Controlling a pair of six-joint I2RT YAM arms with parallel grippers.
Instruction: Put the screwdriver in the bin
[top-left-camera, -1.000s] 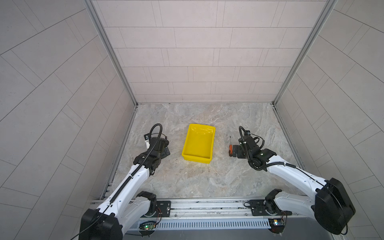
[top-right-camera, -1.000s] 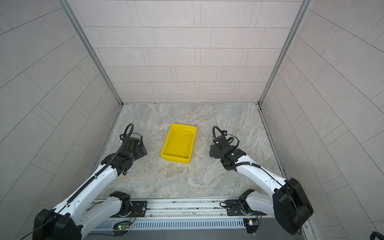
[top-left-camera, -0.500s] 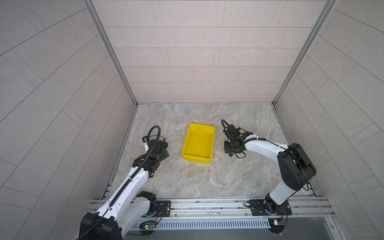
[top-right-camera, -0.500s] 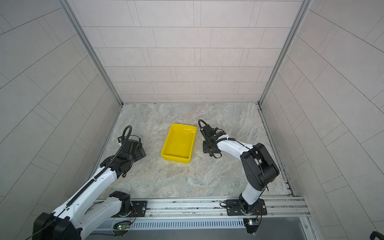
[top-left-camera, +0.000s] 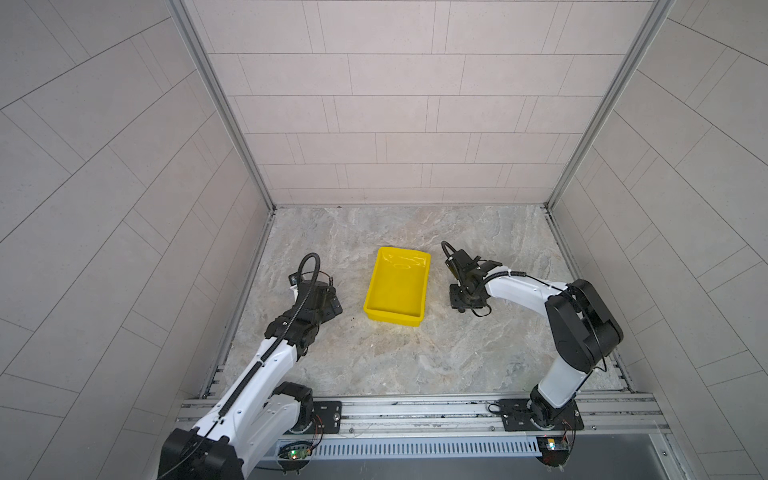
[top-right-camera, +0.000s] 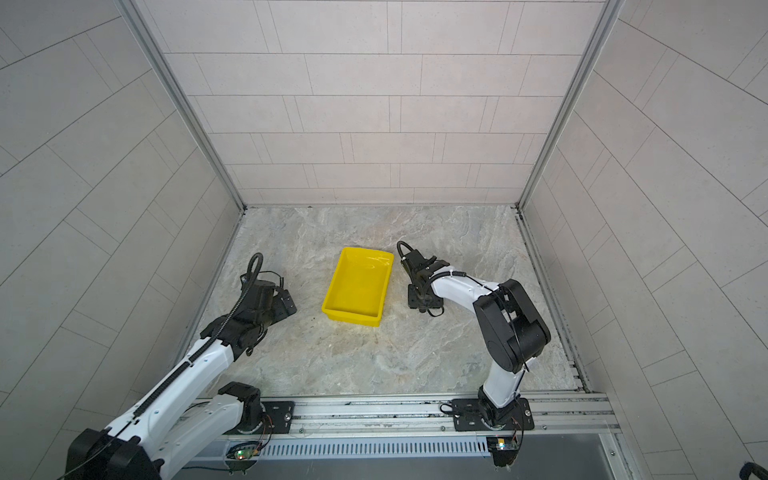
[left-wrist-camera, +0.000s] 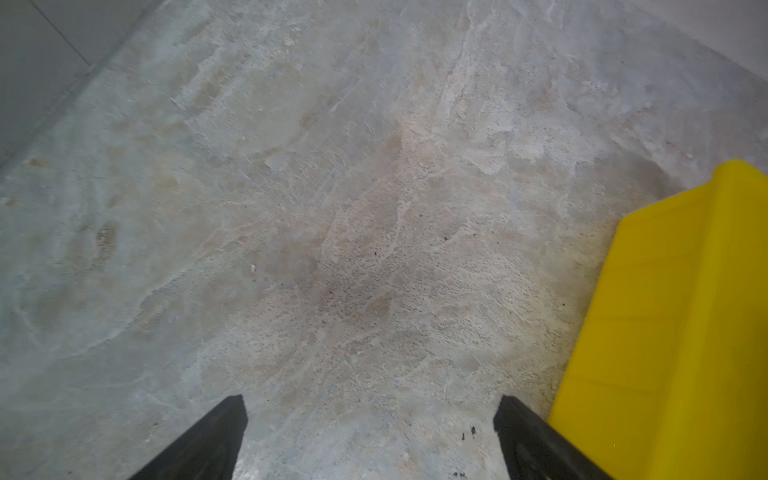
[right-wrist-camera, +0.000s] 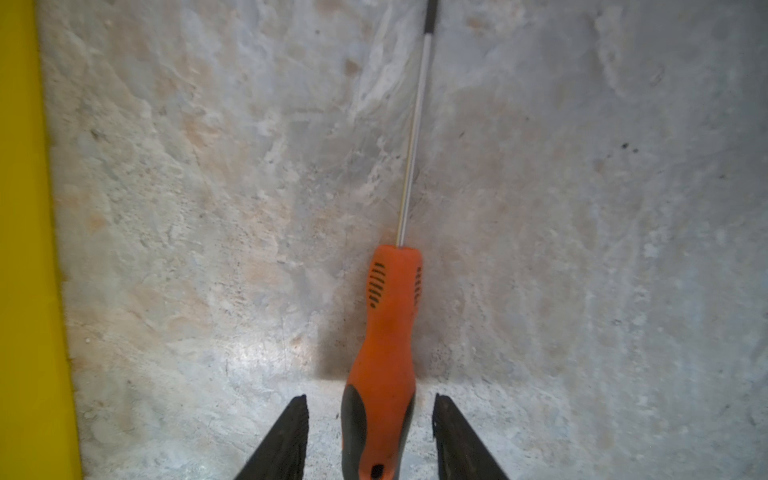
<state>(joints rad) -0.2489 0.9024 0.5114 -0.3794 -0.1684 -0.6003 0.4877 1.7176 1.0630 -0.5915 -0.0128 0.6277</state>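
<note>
You are working inside a booth of pale tiled walls (top-left-camera: 395, 116), and a marbled grey bench (top-left-camera: 415, 353) is carrying everything. The right arm (top-left-camera: 582, 324) is bending in over the bench from its base rail, and the left arm (top-left-camera: 266, 365) is stretching low along the opposite side.

The bin (top-left-camera: 397, 286) is sitting on the bench between the two sets of fingers, with its glossy yellow floor showing in both top views.

Your left fingers (left-wrist-camera: 216, 436) are standing wide apart over the bench, and the bin's outer wall (left-wrist-camera: 665, 332) is rising just beside one of them.

Your right fingers (right-wrist-camera: 286, 444) are drawn in narrow and are straddling the screwdriver (right-wrist-camera: 386, 353), which is lying flat on the bench outside the bin. Its orange handle is running between the fingertips with a thin strip of bench showing on each side. You cannot tell whether the pads are pressing it.

The thin shaft (right-wrist-camera: 415, 137) is pointing straight ahead of the fingers, roughly parallel with the bin's side (right-wrist-camera: 25, 249), which is lying off to one side across a stretch of bench. That side wall is standing between the tool and the bin's floor. In both top views the right wrist is hiding the screwdriver.

Small dark specks (left-wrist-camera: 467, 432) are dotting the bench close to one left fingertip.
</note>
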